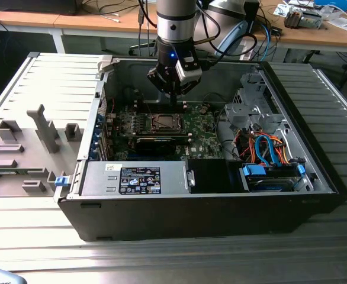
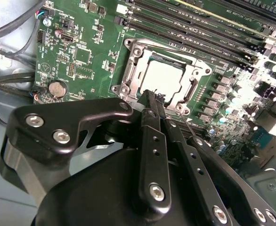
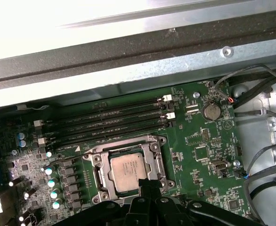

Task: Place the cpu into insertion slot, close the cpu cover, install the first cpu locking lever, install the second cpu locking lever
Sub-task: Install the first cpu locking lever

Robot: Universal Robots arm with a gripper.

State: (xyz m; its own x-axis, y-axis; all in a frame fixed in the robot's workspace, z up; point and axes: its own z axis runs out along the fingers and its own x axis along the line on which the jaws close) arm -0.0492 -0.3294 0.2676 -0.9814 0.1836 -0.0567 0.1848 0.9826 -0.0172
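Note:
The cpu [image 3: 128,172] is a silvery square chip lying flat in the insertion slot on the green board, also seen in the second wrist view [image 2: 164,77]. Its contact field is hidden under the chip. The cpu cover [image 3: 150,141], a dark metal frame, lies down around the chip with the chip showing through its window [image 2: 133,61]. A thin locking lever [image 2: 192,89] runs along one side of the frame. My gripper [image 2: 152,96] hangs just over the socket's edge, fingers pressed together with nothing seen between them. It reaches down into the case in the exterior view [image 1: 172,102].
The open computer case [image 1: 209,195] lies on a ribbed metal table. Memory slots [image 3: 109,122] run beside the socket. A long black card [image 1: 156,142], a power supply [image 1: 139,179], a drive cage [image 1: 250,109] and orange and blue cables [image 1: 268,151] crowd the inside. Grey fixtures [image 1: 40,127] stand at the exterior view's left.

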